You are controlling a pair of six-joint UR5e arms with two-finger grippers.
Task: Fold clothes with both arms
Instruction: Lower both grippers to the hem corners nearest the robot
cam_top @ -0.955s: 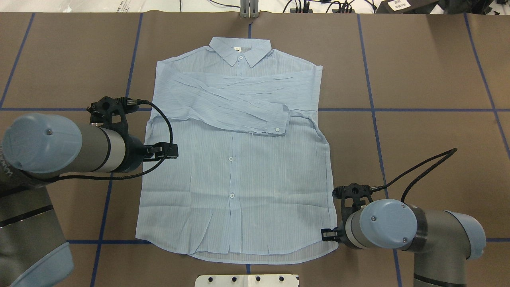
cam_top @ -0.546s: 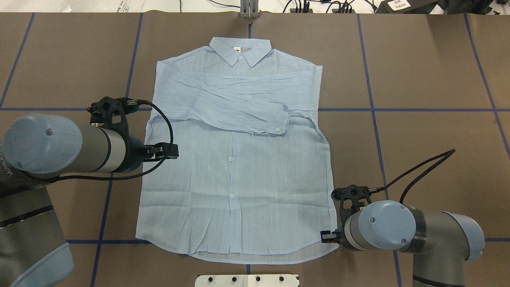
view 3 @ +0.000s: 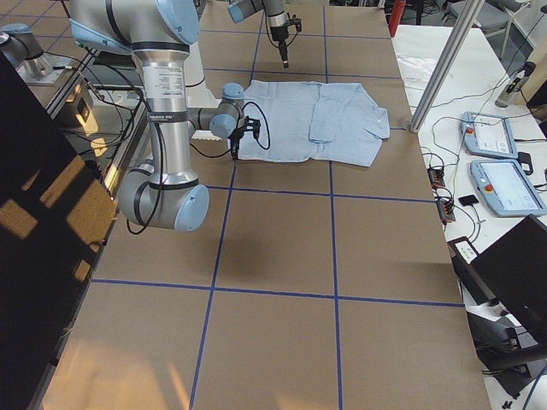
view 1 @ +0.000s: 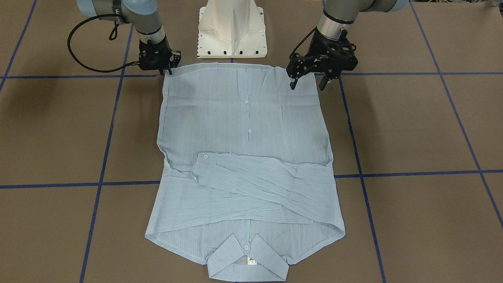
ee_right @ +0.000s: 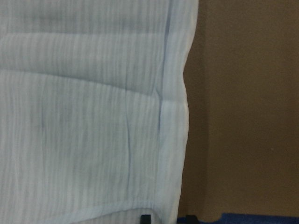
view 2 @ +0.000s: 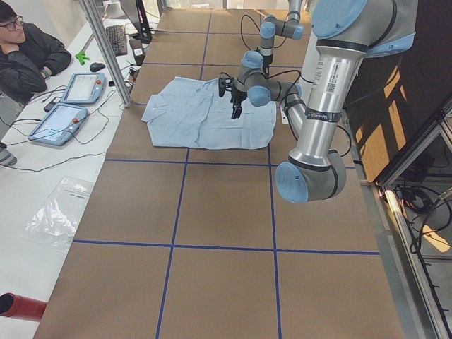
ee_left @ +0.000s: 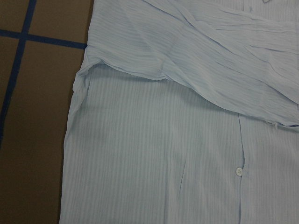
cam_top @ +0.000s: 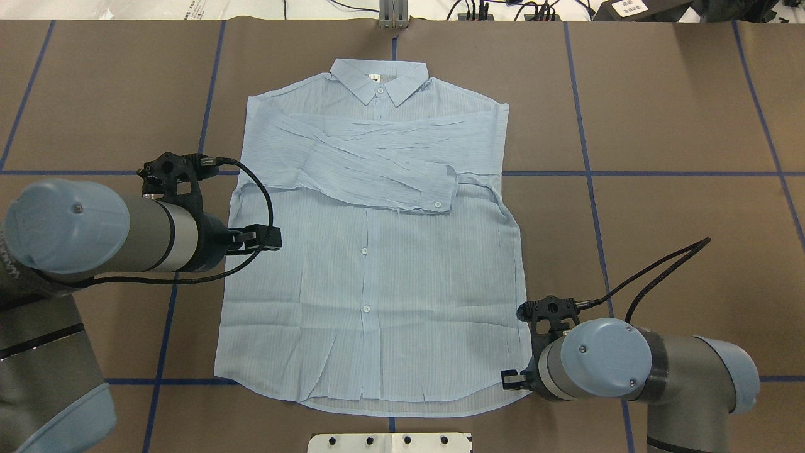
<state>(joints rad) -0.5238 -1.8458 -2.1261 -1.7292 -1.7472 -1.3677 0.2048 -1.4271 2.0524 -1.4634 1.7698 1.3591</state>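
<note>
The light blue striped shirt lies flat and face up on the brown table, collar at the far side, both sleeves folded across the chest. My left gripper is open and empty. It hangs above the shirt's side edge, clear of the cloth. My right gripper is low at the hem corner. In the right wrist view its two fingertips stand a little apart and straddle the shirt's side edge. The left wrist view shows the sleeve fold and button placket.
The white pedestal base stands just to the near side of the hem. Blue tape lines cross the brown table. A seated person and tablets are beyond the table's far side, next to a metal post.
My right arm has shifted slightly left and nearer, which brings its gripper closer to the hem corner. The left arm and the shirt have not moved.
</note>
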